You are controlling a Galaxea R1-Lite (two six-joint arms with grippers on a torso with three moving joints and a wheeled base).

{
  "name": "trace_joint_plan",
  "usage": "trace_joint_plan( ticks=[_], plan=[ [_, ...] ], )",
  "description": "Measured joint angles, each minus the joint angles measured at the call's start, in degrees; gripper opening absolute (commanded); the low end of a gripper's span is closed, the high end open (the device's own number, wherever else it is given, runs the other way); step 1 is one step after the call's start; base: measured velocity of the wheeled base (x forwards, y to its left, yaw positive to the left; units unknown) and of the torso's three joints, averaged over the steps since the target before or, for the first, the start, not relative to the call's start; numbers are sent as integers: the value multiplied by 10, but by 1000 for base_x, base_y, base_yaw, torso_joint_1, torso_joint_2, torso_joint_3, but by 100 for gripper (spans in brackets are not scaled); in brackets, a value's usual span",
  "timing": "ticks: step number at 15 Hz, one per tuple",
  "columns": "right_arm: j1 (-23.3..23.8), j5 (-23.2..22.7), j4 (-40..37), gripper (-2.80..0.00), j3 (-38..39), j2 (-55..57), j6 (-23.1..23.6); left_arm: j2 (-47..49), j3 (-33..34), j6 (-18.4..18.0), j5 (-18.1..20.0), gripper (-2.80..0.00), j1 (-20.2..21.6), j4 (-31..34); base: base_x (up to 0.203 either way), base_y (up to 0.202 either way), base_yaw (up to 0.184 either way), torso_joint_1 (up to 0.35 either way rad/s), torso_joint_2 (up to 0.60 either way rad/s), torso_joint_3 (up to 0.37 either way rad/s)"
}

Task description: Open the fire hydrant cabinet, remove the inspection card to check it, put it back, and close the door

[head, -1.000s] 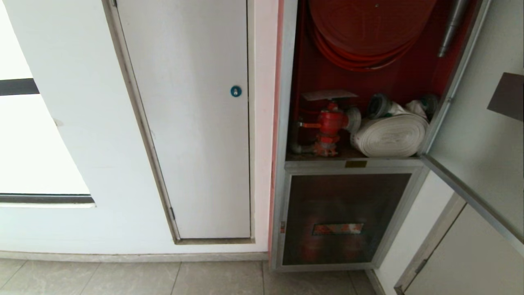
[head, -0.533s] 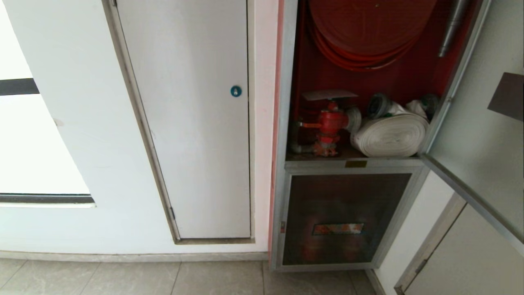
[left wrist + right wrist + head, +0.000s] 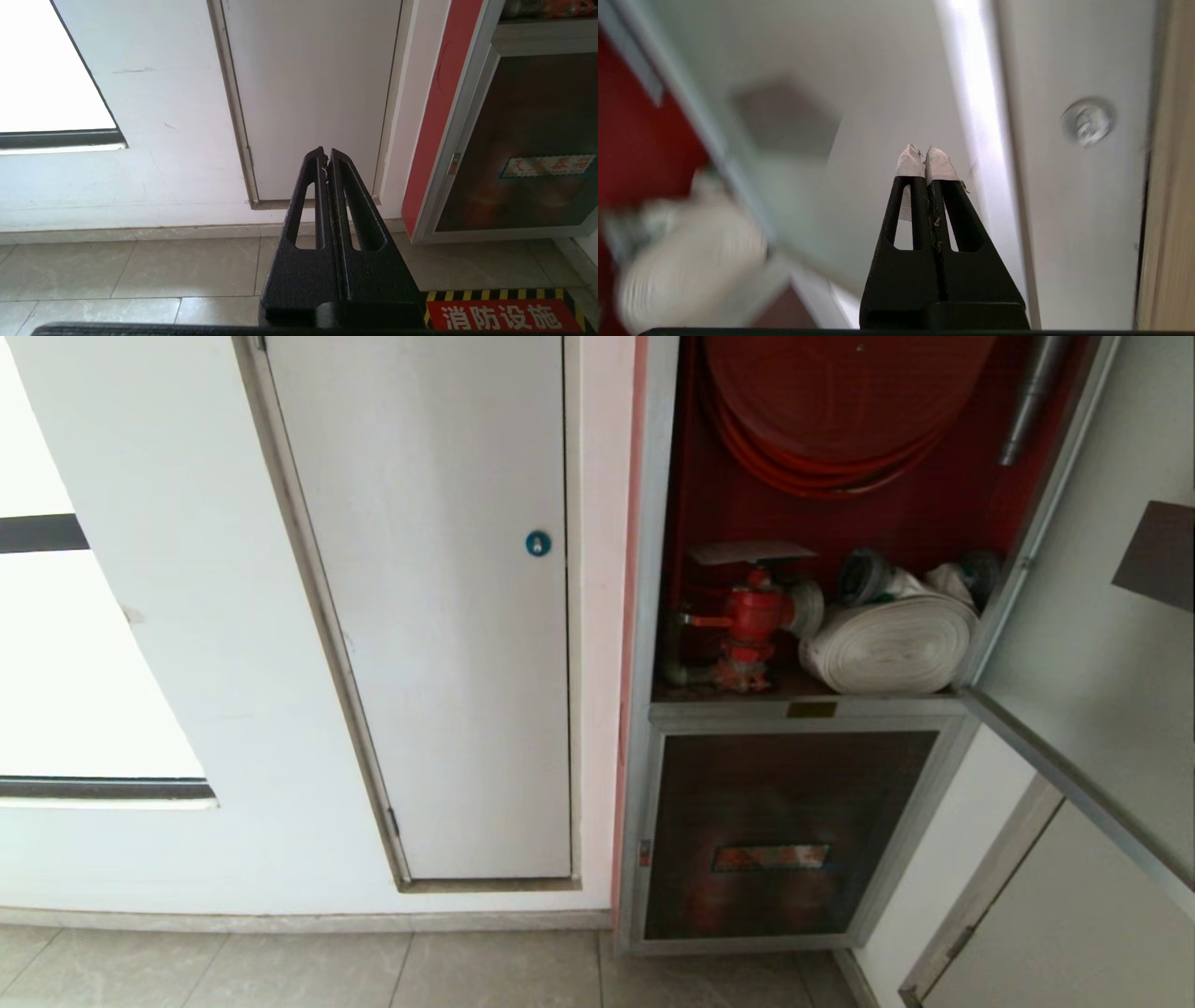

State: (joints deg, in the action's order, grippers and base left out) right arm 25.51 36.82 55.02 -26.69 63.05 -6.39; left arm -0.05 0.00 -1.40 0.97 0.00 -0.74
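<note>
Head view: door (image 3: 1102, 644) open beside rolled hose (image 3: 892, 644).

A plain white door (image 3: 439, 607) with a round blue lock (image 3: 538, 543) stands above a grey tiled floor (image 3: 308, 971), beside a window (image 3: 65, 644).

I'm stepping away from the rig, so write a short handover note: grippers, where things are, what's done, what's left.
Left gripper: shut, empty, low over the floor tiles.
Right gripper: shut, empty, near the open glass door.
Silver-framed, red-lined fire hydrant cabinet: open; its tinted glass door swung out right.
Thin pale grey inspection card: lying atop the red valve, beside the rolled white hose.
Done: door opened.
Left: card handling not evident; close the door.
</note>
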Motion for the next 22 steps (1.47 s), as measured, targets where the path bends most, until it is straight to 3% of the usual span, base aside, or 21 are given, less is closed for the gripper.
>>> trace_joint_plan(
  ticks=[11,16,22],
  plan=[
    [241,-206,168,-280,47,57,-134,0,0,0,0,-280,0,0,0,0,0,0,0,0],
    [296,-238,215,-280,32,77,-155,0,0,0,0,-280,0,0,0,0,0,0,0,0],
    [374,-295,215,-280,-7,121,-196,0,0,0,0,-280,0,0,0,0,0,0,0,0]
  ],
)
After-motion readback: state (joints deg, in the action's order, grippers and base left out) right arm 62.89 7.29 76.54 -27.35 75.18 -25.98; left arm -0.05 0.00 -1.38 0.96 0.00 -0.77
